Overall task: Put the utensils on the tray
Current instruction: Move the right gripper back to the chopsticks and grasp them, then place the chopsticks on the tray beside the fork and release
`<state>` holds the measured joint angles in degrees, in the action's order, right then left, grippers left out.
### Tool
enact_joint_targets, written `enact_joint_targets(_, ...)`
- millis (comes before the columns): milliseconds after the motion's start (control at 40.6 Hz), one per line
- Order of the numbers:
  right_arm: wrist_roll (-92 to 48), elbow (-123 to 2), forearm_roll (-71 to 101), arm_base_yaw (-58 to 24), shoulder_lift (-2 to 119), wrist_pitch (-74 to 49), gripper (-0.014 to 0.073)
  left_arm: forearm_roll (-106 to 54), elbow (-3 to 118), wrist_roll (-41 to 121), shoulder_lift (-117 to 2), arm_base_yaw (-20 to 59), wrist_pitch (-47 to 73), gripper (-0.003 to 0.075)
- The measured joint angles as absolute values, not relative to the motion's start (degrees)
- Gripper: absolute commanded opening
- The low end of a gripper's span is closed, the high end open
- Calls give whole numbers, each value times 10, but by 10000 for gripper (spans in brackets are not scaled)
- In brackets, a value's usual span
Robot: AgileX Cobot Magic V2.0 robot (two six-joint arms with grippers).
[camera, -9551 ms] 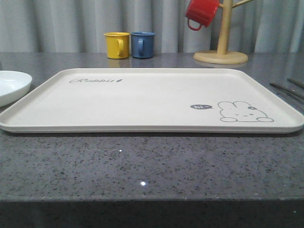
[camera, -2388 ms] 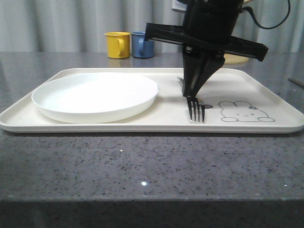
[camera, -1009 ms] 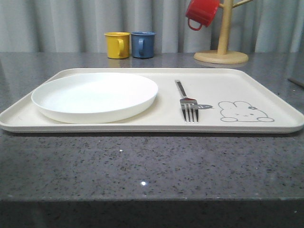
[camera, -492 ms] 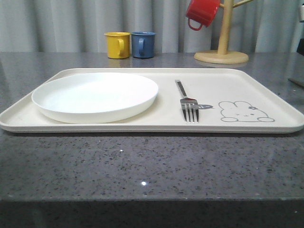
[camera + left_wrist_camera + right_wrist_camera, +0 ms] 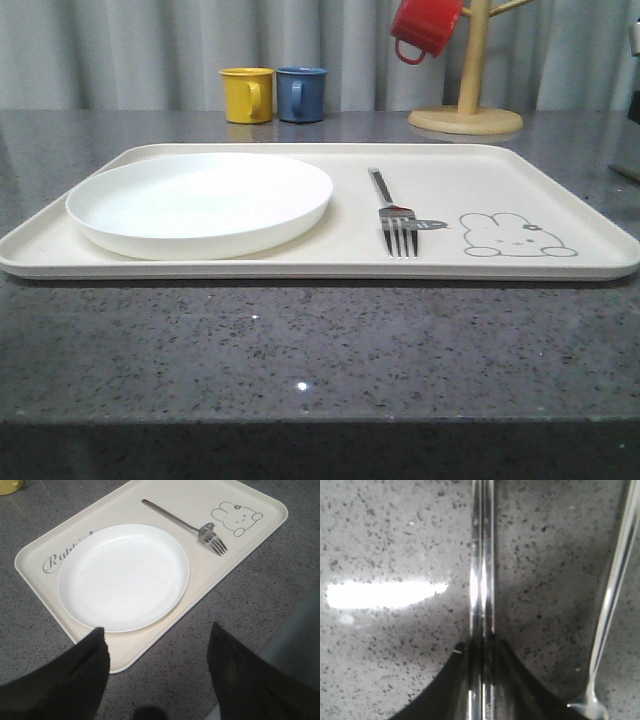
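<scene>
The cream tray (image 5: 480, 165) lies across the grey counter with the silver fork (image 5: 398, 222) on it, tines toward me, beside the rabbit drawing. From the left wrist view the tray (image 5: 165, 500) and fork (image 5: 185, 526) are seen from above; my left gripper (image 5: 157, 645) hangs open and empty over the tray's near corner. In the right wrist view the pair of chopsticks (image 5: 482, 570) lies on the counter, and my right gripper (image 5: 482, 647) is shut on them. The spoon (image 5: 615, 595) lies alongside, untouched.
A white round plate (image 5: 200, 200) takes up the tray's left half. Yellow (image 5: 246, 95) and blue (image 5: 301, 94) mugs stand behind it. A wooden mug tree (image 5: 470, 70) with a red mug (image 5: 424, 28) stands at the back right.
The plate and fork came onto the tray, and the right arm left it. Within the last second a bit of the right arm appeared at the far right edge.
</scene>
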<state>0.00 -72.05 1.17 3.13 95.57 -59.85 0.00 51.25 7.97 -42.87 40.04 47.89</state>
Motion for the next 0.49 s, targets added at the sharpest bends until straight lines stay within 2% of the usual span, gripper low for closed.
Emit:
enact_joint_targets(148, 0, -738, 41, 16, 945, -638, 5, 0, 513, 80, -429, 400, 479, 419)
enact_joint_targets(320, 0, -778, 99, -44, 921, -671, 5, 0, 513, 80, -429, 400, 479, 419)
enact_joint_targets(492, 22, -784, 170, -106, 925, -654, 5, 0, 513, 80, -429, 400, 479, 419)
